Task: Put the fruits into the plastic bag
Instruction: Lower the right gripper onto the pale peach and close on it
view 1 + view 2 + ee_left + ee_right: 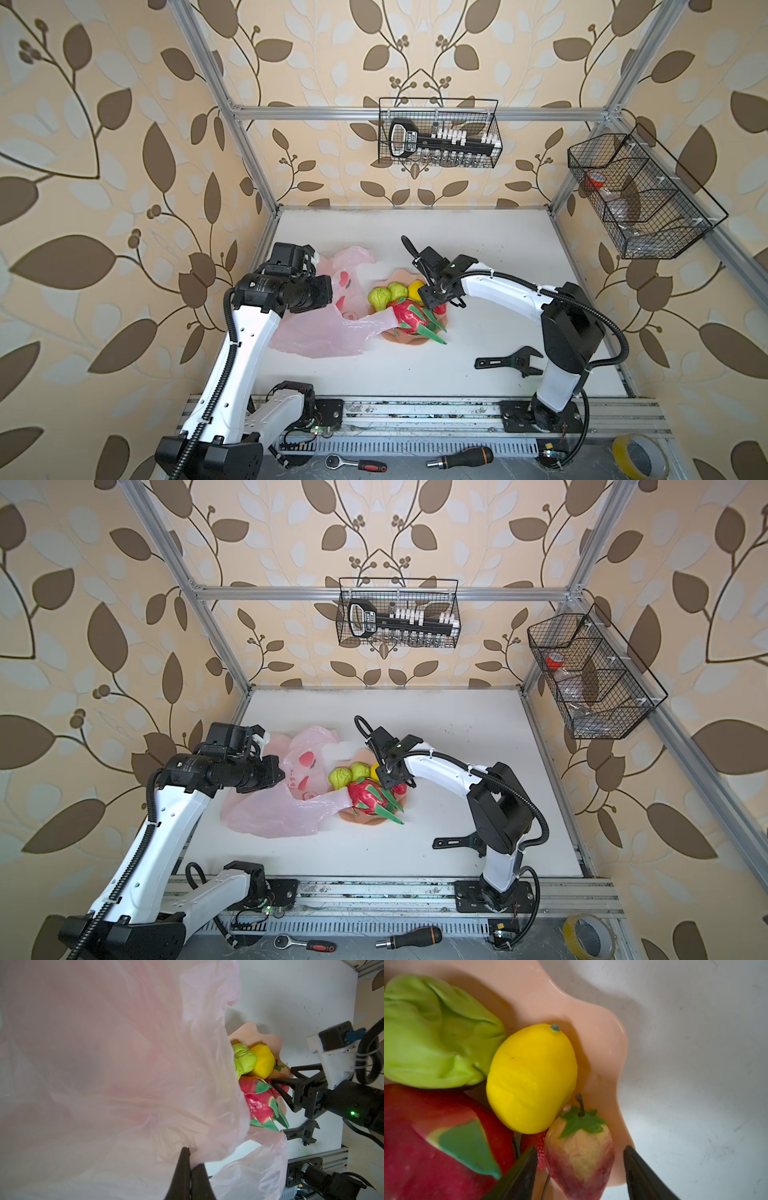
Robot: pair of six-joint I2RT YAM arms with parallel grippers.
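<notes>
The pale pink plastic bag (316, 336) (270, 812) lies crumpled left of the peach bowl (407, 340), one handle draped onto the bowl. My left gripper (192, 1157) is shut on a fold of the bag (104, 1064). The bowl (591, 1022) holds a dragon fruit (409, 318) (415, 1136), two green pears (379, 298) (397, 289), a yellow fruit (415, 289) (529, 1078) and two strawberries. My right gripper (580, 1148) (440, 301) is open, its jaws on either side of the paler strawberry (581, 1136), with gaps on both sides. The redder strawberry (540, 1147) lies behind one finger.
A black adjustable wrench (511, 361) lies on the white table near the right arm's base. Wire baskets (438, 133) (640, 195) hang on the back and right walls. A ratchet (357, 463), a screwdriver (461, 457) and a tape roll (640, 457) lie past the front rail.
</notes>
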